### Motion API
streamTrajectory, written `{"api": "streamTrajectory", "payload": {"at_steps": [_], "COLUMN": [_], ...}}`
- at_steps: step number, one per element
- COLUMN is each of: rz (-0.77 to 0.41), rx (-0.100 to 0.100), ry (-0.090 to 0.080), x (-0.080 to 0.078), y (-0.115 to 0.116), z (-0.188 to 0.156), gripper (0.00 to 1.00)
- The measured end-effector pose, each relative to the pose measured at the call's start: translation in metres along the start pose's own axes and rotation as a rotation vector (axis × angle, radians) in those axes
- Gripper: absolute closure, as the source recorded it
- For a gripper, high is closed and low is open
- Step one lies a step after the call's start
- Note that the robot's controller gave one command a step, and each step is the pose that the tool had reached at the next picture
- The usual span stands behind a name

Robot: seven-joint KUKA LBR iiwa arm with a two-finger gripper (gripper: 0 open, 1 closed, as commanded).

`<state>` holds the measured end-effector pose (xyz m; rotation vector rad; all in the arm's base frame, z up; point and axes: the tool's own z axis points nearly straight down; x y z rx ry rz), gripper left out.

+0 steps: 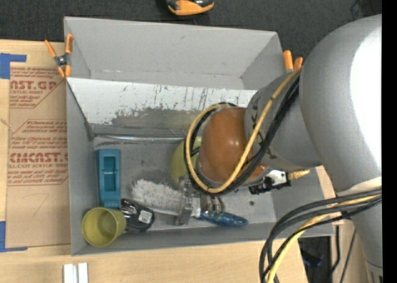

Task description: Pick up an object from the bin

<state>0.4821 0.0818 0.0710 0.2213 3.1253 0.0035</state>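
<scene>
The grey metal bin (167, 46) holds a few loose things along its floor. In its lower-left corner lies a yellow-green cup (102, 226), its mouth turned up towards the camera. Touching the cup's right side is a small black thing (138, 216) with a white label; its print is too small to read. Above the cup, by the left wall, a blue oblong block (108, 176) lies lengthwise. A white bristly brush (154, 192) lies in the middle of the floor.

The pincer (197, 206) is down near the bin's lower edge, just right of the brush and at the left end of a blue-handled tool (226, 219) that lies along that edge. Whether the pincer is apart or together cannot be told. A pale yellow-green round thing (180, 162) shows partly behind the arm's orange cover (220, 142).
</scene>
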Motion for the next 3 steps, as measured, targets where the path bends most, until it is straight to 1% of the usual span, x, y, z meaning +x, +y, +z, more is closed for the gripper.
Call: {"api": "streamTrajectory", "payload": {"at_steps": [2, 3], "rz": [0.000, -0.001], "rx": [0.001, 0.003], "ry": [0.004, 0.013], "x": [0.000, 0.002], "y": [0.000, 0.000], "z": [-0.036, -0.082], "gripper": [1.00, 1.00]}}
